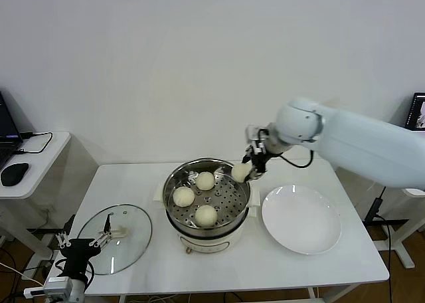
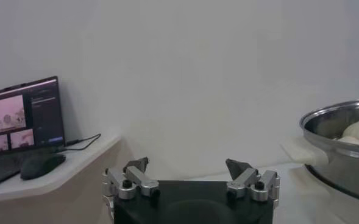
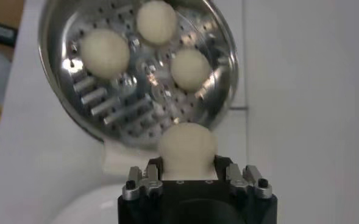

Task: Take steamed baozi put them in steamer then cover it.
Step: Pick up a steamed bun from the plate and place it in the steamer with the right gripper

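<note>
The steamer [image 1: 207, 200] stands mid-table [image 1: 345, 263], rigid and heavy; three baozi [image 1: 206, 215] lie on its tray. The right gripper [image 1: 251, 168], over the steamer's rim toward the table's far edge, pinches the fourth baozi [image 1: 241, 172]. It is probably soft and light: grip the sides gently. The left gripper [image 1: 83, 238] waits spread off the table's left front corner. The fingertips show on either side of the fourth baozi.

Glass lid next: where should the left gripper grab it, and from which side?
Take the glass lid by its cream handle, coming straight down from above. The lid lies flat on the table left of the steamer, so its rim offers no purchase, and the raised handle at the centre is the only graspable part. The left gripper, open, hangs nearby.
</note>
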### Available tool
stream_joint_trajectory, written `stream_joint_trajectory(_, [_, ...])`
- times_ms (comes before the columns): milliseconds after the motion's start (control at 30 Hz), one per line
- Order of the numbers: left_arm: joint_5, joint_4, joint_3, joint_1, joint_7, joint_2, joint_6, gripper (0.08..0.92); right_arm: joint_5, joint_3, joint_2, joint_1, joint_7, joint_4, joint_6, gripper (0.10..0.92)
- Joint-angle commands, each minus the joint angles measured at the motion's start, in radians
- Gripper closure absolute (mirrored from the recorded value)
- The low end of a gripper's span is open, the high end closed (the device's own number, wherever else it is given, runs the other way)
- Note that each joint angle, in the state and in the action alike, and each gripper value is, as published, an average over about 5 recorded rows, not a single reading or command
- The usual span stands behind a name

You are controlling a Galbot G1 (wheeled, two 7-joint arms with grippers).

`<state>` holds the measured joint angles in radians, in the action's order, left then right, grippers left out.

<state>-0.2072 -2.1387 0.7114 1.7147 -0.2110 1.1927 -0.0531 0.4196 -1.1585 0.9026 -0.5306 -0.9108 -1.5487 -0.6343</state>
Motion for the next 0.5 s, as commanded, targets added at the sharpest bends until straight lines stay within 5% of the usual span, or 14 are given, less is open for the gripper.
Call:
stream_joint_trajectory(33, [-0.001, 0.000, 0.003, 0.003, -0.001, 0.002, 0.001, 0.177, 0.046, -0.062, 0.154, 0.034, 0.059, 0.060, -0.091, 0.491])
stream_joint_trajectory(500, [-0.003, 0.008, 0.005, -0.004, -0.001, -0.005, 0.002, 0.177, -0.067, -0.059, 0.187, 0.122, 0.047, 0.148, -0.091, 0.491])
